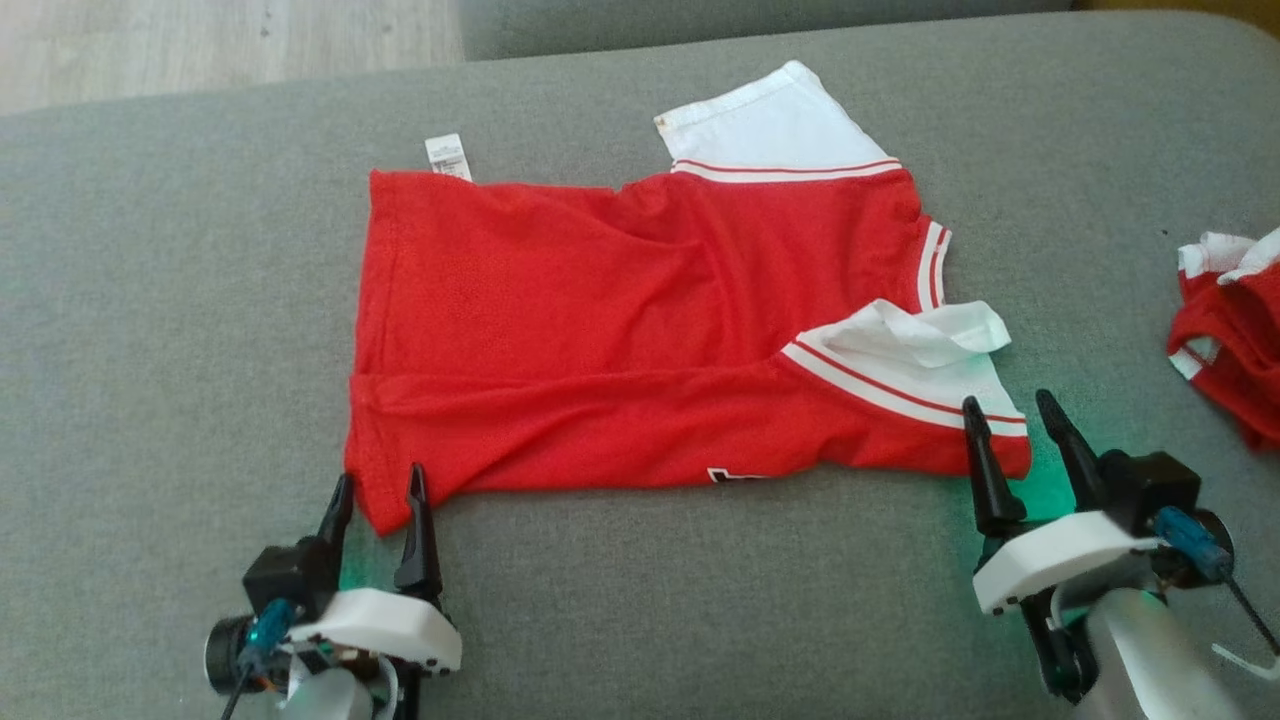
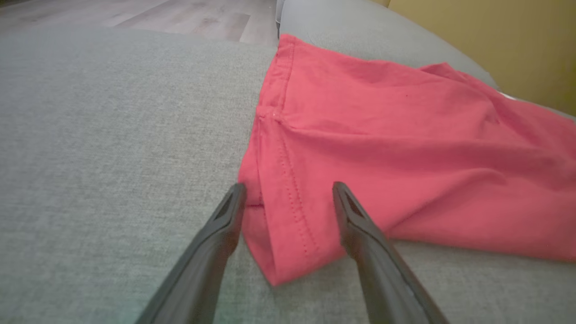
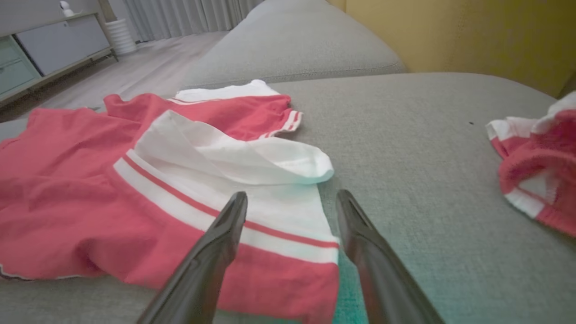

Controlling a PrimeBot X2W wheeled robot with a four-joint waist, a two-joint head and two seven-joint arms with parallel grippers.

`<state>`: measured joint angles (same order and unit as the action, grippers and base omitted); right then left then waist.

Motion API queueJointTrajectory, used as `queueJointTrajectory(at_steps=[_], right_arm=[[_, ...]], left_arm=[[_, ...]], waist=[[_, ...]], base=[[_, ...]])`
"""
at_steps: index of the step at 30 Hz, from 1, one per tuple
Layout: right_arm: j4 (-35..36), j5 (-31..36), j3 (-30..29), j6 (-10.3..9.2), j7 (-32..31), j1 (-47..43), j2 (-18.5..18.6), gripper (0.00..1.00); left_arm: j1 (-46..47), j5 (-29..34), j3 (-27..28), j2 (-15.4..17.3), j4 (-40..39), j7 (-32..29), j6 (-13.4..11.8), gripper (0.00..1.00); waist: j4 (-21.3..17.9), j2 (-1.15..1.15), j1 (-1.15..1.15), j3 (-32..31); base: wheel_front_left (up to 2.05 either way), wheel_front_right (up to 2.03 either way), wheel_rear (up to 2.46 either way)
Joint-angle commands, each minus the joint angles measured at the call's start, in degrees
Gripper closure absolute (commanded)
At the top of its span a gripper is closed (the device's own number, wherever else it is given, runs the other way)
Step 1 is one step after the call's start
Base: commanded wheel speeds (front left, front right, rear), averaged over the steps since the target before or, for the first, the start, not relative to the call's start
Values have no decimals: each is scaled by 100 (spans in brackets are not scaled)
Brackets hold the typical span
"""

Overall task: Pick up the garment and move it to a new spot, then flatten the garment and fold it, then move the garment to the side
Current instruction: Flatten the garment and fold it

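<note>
The garment (image 1: 620, 330) is a red shirt with white sleeves and red-white trim, lying spread on the grey sofa cushion (image 1: 150, 300). Its near long edge is folded over toward the middle. My left gripper (image 1: 378, 485) stands open at the garment's near left corner (image 2: 288, 234), the corner lying between its fingers, untouched as far as I can see. My right gripper (image 1: 1010, 415) stands open at the near right corner, where the white sleeve (image 3: 234, 175) and red hem (image 3: 288, 279) lie between the fingers. A white label (image 1: 448, 157) sticks out at the far left edge.
A second red and white garment (image 1: 1230, 330) lies crumpled at the cushion's right edge, also in the right wrist view (image 3: 535, 166). Wooden floor (image 1: 200, 45) lies beyond the cushion's far edge. A yellow wall (image 3: 450, 31) stands behind the sofa.
</note>
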<state>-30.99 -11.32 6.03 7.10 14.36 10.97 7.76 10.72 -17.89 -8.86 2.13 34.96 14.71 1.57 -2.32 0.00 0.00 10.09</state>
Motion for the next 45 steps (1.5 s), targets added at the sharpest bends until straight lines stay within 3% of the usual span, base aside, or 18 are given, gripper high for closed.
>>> queueJointTrajectory(at_steps=[1, 9, 15, 16, 17, 18, 25, 29, 38, 39, 40, 45], right_arm=[[107, 49, 96, 39, 63, 98, -19, 0], [-379, 8, 151, 39, 63, 286, -48, 0], [-1094, -237, 494, 39, 20, 398, -88, 0], [-1175, -304, 578, 39, 13, 418, -81, 52], [-1252, -369, 669, 39, -5, 433, -64, 80], [-1319, -466, 732, 39, -12, 443, -54, 100], [-1286, -1060, 808, 39, 51, 426, 116, 100], [-790, -1391, 503, 39, 60, 171, 211, 100], [-140, -1657, 440, 39, 62, -618, 490, 100], [-96, -1679, 418, 39, 62, -643, 497, 52], [-50, -1697, 396, 39, 59, -648, 497, 0], [165, -1668, 355, 39, 30, -453, 541, 0]], left_arm=[[258, 71, 230, 75, -97, 29, -5, 0], [517, 129, 244, 75, 307, 29, -90, 0], [624, -226, -37, 75, 955, 29, 16, 0], [654, -274, -84, 75, 1023, 29, 44, 44], [676, -320, -136, 75, 1089, 29, 81, 75], [691, -379, -176, 75, 1148, 29, 113, 100], [547, -564, -15, 75, 858, 29, 77, 100], [216, -447, 98, 75, 432, 29, 38, 100], [-579, -461, 168, 75, 255, 29, 19, 100], [-587, -467, 165, 75, 229, 29, 13, 5], [-563, -464, 162, 75, 204, 29, 5, 0], [-101, -264, 144, 97, 94, 29, 23, 0]], waist=[[-17, 0, 0, 51], [-34, 0, 0, 256], [-19, 0, 0, 311], [-11, 0, 0, 313], [-1, 0, 0, 312], [8, 0, 0, 305], [123, 0, 0, -35], [260, 0, 0, -371], [416, 0, 0, -804], [420, 0, 0, -779], [423, 0, 0, -734], [445, 0, 0, -466]], base=[[0, 0, 0], [0, 0, 0], [0, 0, 0], [0, 0, 0], [0, 0, 0], [0, 0, 0], [0, 0, 0], [0, 0, 0], [0, 0, 0], [0, 0, 0], [0, 0, 0], [0, 0, 0]])
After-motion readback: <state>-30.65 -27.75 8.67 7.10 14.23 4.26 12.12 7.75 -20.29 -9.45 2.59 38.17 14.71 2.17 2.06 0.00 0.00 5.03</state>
